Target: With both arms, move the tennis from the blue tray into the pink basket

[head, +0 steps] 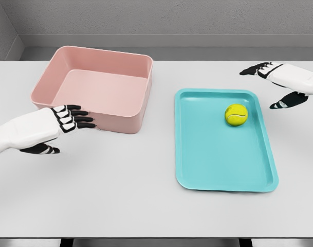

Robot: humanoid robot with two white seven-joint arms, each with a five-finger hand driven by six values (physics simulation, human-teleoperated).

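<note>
Approach step: right hand [279,82], fingers spread and holding nothing, must descend onto the tennis ball [236,114] in the blue tray [218,175]; left hand [58,123], extended and apparently touching the pink basket [128,121], waits.

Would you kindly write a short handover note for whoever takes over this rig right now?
Left hand: open, empty, at the near wall of the pink rectangular basket.
Right hand: open, empty, above the table, right of the blue flat tray.
Yellow-green tennis ball: on the tray, far right part.
Done: nothing grasped.
Left: pick the ball, put it in the basket.
</note>
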